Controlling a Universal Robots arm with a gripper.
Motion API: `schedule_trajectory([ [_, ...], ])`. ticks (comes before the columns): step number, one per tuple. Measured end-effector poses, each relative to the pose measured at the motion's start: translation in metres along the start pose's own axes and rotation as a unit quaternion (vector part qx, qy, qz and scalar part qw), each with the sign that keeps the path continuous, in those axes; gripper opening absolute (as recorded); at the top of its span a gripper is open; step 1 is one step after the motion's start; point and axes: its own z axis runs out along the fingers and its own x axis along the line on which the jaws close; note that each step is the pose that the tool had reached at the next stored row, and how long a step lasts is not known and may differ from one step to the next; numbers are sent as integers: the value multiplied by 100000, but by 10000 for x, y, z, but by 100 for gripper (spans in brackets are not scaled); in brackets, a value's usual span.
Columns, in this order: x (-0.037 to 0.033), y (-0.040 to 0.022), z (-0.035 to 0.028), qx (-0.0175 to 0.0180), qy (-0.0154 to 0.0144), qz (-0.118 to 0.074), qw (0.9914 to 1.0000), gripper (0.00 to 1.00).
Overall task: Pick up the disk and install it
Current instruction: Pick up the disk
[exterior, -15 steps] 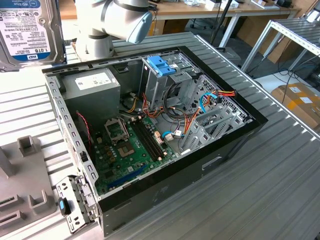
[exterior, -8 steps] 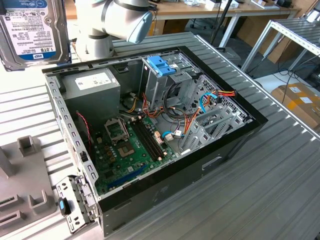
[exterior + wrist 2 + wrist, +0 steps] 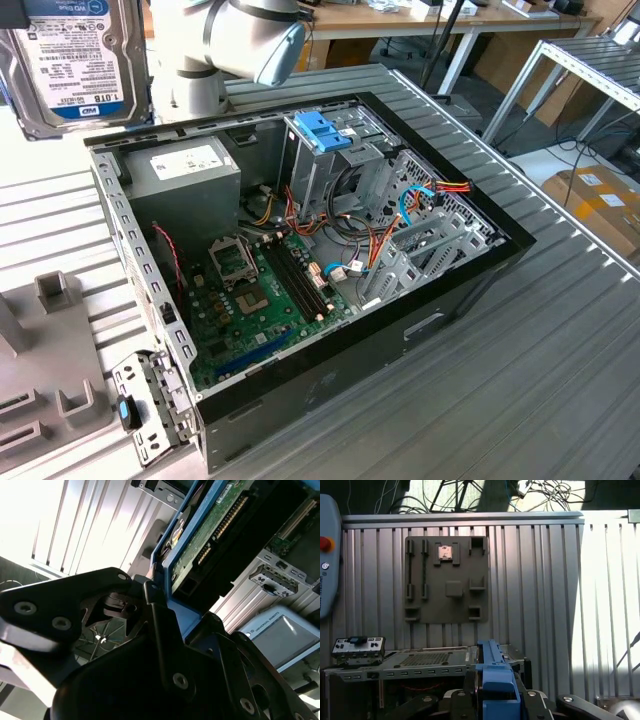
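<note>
The disk (image 3: 70, 60) hangs high above the table at the exterior view's left, label side facing that camera, well above and to the left of the open computer case (image 3: 420, 330). In the second wrist view, the disk (image 3: 220, 535) shows its green circuit board and light-blue carrier rail, with my gripper (image 3: 160, 595) shut on the rail end. The first wrist view shows the blue rail (image 3: 495, 680) clamped between the black fingers of my gripper (image 3: 495, 702), above the case edge.
Inside the case, a blue handle (image 3: 322, 130) tops the grey drive cage, beside loose cables and the motherboard (image 3: 255, 290). A grey fixture plate (image 3: 445, 577) lies on the ribbed table next to the case. A teach pendant (image 3: 327, 555) sits at the table's edge.
</note>
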Motion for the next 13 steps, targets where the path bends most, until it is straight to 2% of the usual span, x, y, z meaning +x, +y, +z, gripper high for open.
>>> schedule_trajectory([
  [13, -6, -140, -8, -2, 2, 0, 100000, 37],
])
